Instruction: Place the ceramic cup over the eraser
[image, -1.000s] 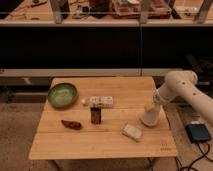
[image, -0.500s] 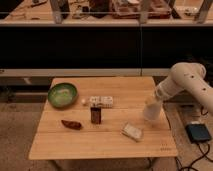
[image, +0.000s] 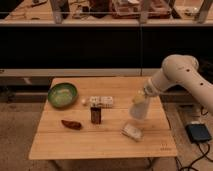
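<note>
The whitish ceramic cup hangs tilted above the right part of the wooden table, held at its top by my gripper, which is at the end of the white arm coming in from the right. The eraser, a small dark brown-red block, stands upright near the table's middle, well to the left of the cup. The gripper is shut on the cup.
A green bowl sits at the back left. A white patterned oblong box lies behind the eraser. A dark reddish oblong thing lies front left. A pale flat block lies under the cup. A dark device is on the floor at right.
The gripper has lifted the cup off the table and carried it up and slightly left; the arm's elbow has risen. The other things have not moved.
</note>
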